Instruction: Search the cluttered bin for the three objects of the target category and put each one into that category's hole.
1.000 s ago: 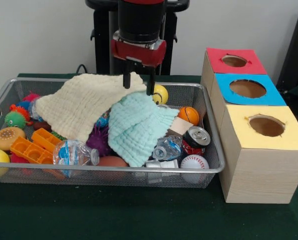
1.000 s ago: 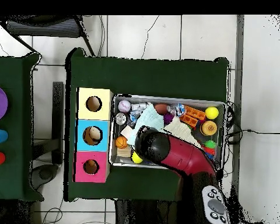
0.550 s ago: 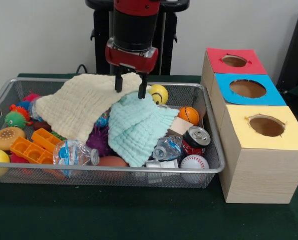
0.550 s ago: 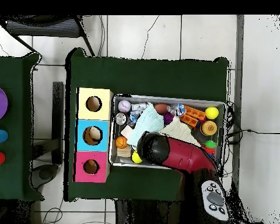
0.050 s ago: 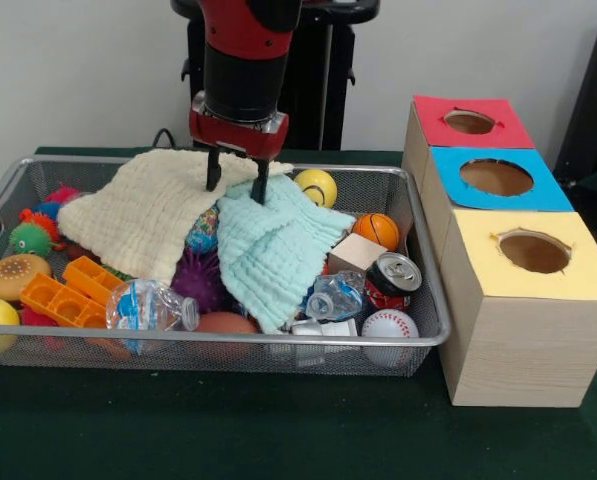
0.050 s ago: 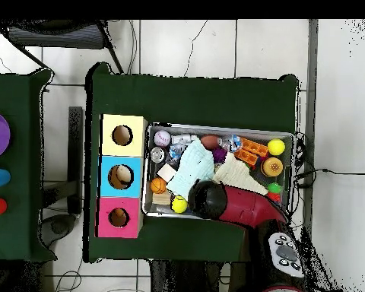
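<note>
While our claw hangs open over two cloths, nothing is gripped.
We count three holes and one basket.

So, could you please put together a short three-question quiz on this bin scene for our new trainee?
1. True or false: the claw hangs above the two cloths with its fingers apart.
2. Which box lies nearest the soda can: A red, B blue, C yellow?
3. Fill in: the small basketball lies beside the ____ cloth.

Key: 1 true; 2 C; 3 light blue.
</note>
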Controlling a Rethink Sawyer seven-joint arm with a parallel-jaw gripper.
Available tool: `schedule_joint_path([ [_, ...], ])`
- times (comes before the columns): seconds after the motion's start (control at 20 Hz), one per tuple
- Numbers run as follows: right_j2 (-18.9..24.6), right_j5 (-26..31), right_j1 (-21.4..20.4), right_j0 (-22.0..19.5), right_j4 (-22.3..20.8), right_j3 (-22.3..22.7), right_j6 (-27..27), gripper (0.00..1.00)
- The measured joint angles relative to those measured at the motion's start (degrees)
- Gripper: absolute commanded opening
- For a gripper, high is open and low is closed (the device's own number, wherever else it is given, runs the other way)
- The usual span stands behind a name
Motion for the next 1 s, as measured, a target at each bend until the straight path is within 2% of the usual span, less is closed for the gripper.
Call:
schedule_joint_path([
  [0.35,0.04,-2.83,0.36,0.03,-1.07,0.23,0.0,1.0],
  [0.4,0.05,-2.95,0.36,0.03,-1.16,0.24,0.0,0.0],
  [0.7,0.6,-2.95,0.24,-0.43,-1.24,0.35,0.0,0.0],
  [1.0,0.84,-1.88,-2.09,-0.47,-1.24,1.51,0.0,0.0],
])
